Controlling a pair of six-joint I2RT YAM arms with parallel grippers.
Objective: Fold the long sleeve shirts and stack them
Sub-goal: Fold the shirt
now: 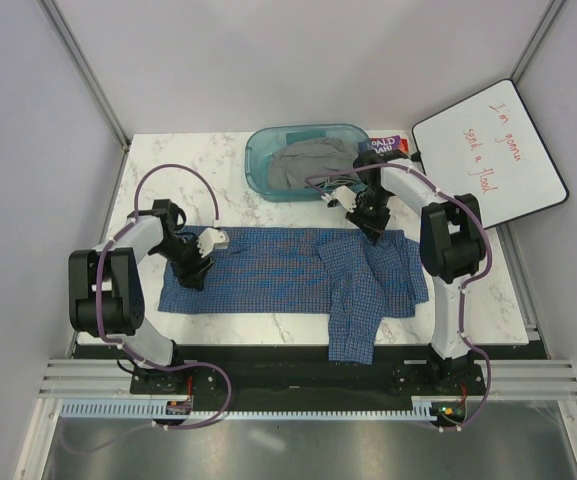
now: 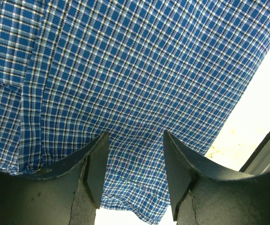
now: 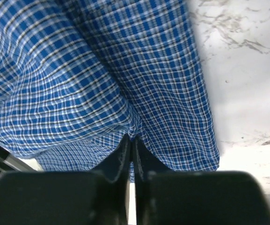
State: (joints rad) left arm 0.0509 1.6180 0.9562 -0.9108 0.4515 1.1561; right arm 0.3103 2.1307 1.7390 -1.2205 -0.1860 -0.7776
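Pinching far right edge of shirt (image 1: 288,270) in closed right tool (image 3: 131,138); hovering half-open, empty left tool (image 2: 135,136) over left end of its left-to-right length.

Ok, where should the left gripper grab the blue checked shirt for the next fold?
Probably the free edge at the left end of the blue checked shirt, beneath the open left gripper. Come down from above and pinch: the cloth lies flat on the marble table, and the right gripper pinches the other end.
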